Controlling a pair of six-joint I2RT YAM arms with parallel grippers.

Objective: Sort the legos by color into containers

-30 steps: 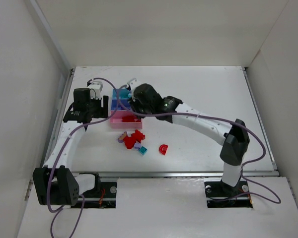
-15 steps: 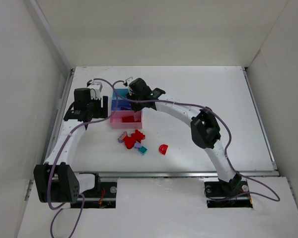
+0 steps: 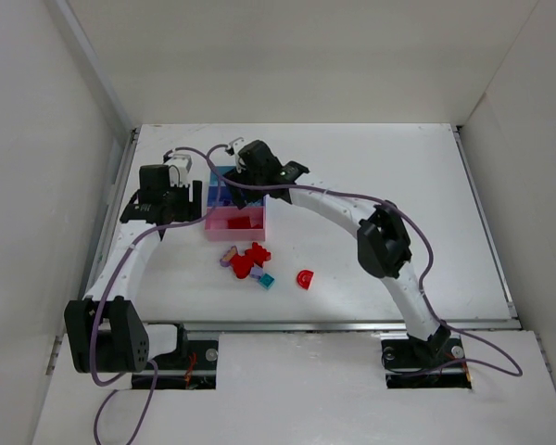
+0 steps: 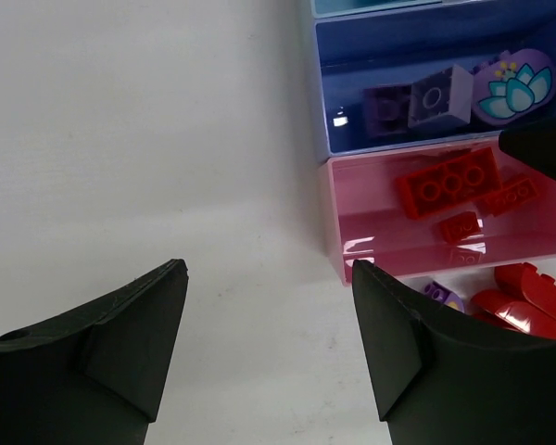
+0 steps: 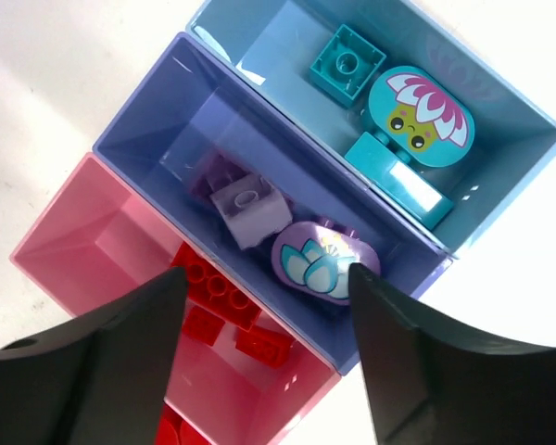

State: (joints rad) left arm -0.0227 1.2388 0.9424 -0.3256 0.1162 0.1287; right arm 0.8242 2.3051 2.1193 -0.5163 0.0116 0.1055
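Three joined containers stand at the table's left: light blue (image 5: 259,56), purple-blue (image 5: 157,139) and pink (image 5: 83,241). The blue one holds a teal brick (image 5: 347,63) and a teal flower piece (image 5: 417,116). A lilac brick (image 5: 250,211) and a purple flower piece (image 5: 322,258) lie in the purple one, and red bricks (image 5: 213,287) in the pink one. My right gripper (image 5: 264,278) hangs open above the purple and pink trays, holding nothing. My left gripper (image 4: 269,269) is open over bare table just left of the pink tray (image 4: 371,222).
Loose legos lie in front of the trays: a red cluster (image 3: 250,260), a lilac brick (image 3: 228,256), a teal brick (image 3: 267,280) and a red arch (image 3: 304,277). White walls enclose the table on the left, back and right.
My right arm has folded its elbow up and its gripper has shifted towards the far left over the trays, where it now stands open. The left arm has barely moved.
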